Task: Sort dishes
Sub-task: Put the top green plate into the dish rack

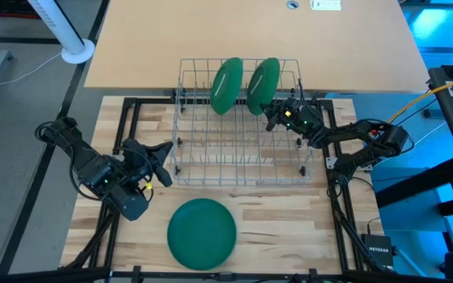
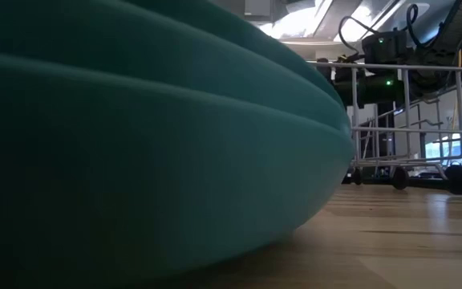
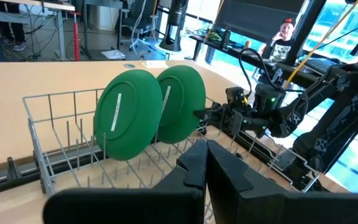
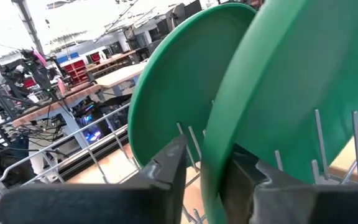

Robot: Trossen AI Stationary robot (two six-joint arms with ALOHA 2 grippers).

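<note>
Near edge: a stack of round matte green plastic plates [image 1: 202,233] is sitting flat on the pale wooden desk [image 1: 281,220], waiting; how many are in it, I cannot tell.
Left gripper [image 1: 166,163]: idling beside the rack's left end, jaws pressed together, carrying nothing.
Silver wire dish rack [image 1: 242,153]: standing mid-desk, its front rows showing bare.
Right gripper [image 1: 274,116]: reaching into the rack's far right corner, jaws straddling the rim of the second upright green plate [image 1: 263,84]; they are looking slightly spread, as if letting go.
Far row: the first upright green plate [image 1: 227,85] is standing slotted just beside the second.
Progress: two racked, the stack remaining; judging under halfway.
</note>
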